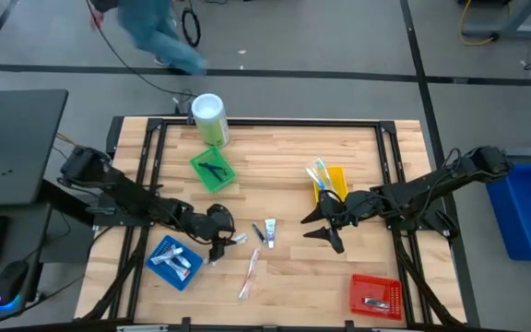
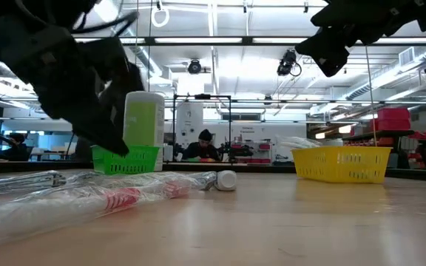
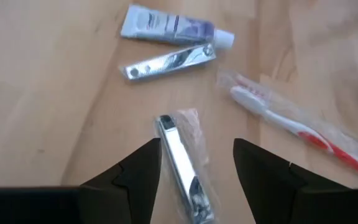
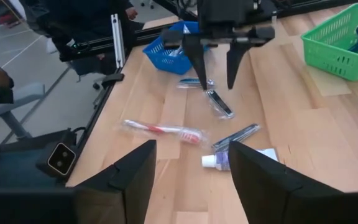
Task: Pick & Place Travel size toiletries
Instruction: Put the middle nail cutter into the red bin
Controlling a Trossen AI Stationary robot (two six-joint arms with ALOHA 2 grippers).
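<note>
**Sorting partly done, five loose items left at mid-tabletop**

Judging by how things lie, the task is well underway but not finished. The blue tray near the left arm already holds small white tubes, the yellow tray holds a few toothbrushes, the green tray has a thin black piece in it, and the red tray carries one small silvery item.

Five items remain loose on the tabletop: a wrapped nail clipper, two more silvery clippers, a small white and blue tube, and a wrapped pink toothbrush.

The left gripper hovers directly over the wrapped nail clipper with its fingers spread wide on either side of it, holding nothing; this looks like the next pick, not yet closed. The right gripper hangs above the tabletop just beside the yellow tray, fingers also wide apart and empty, facing the loose items.

Hard to make out: the exact count in each tray, since the overhead view shows them small. The low view shows the left gripper's dark fingertips hanging above the wood, not touching it. A tall green canister stands at the far edge, apart from the work.
</note>
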